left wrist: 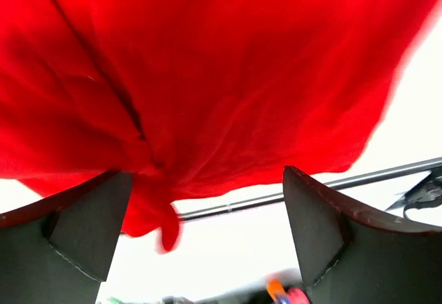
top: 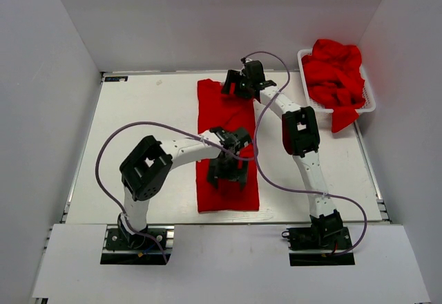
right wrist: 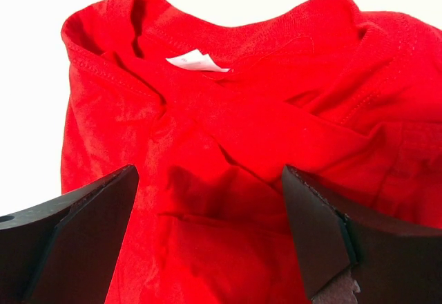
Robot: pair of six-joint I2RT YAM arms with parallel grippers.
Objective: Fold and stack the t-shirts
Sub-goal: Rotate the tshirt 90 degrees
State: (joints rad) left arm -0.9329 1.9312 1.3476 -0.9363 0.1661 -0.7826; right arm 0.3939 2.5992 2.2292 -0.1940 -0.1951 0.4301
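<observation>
T-shirts seen from above: one red t-shirt lies as a long folded strip down the middle of the table. A red heap fills the white mesh basket at the table's far right corner. From the left wrist, the left jaws stand wide and released, with bunched red fabric just beyond them; from the right wrist, the right jaws are likewise spread and hold nothing, over the collar end on the table, where a white label shows.
</observation>
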